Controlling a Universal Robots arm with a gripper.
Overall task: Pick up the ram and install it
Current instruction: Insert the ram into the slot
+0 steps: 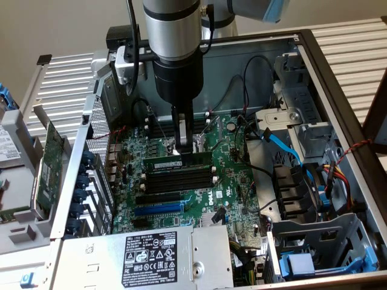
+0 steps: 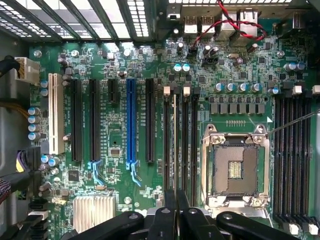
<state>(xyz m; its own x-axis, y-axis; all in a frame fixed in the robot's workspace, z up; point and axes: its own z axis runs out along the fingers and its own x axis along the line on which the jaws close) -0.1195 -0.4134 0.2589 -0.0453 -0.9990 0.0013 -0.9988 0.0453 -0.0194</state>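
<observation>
Exterior view: jaws closed on the ram (image 1: 164,163), upright among the memory slots (image 1: 179,179). Wrist view: CPU socket (image 2: 234,170) beside them.

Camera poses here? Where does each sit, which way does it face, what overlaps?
Exterior view: off the arm, above the open case, angled down at the motherboard; shows the arm and the gripper shut on the ram.
Wrist view: on the wrist, facing straight down onto the motherboard; the gripper's fingers show.
Shared: the motherboard, its blue slot and memory slots.
</observation>
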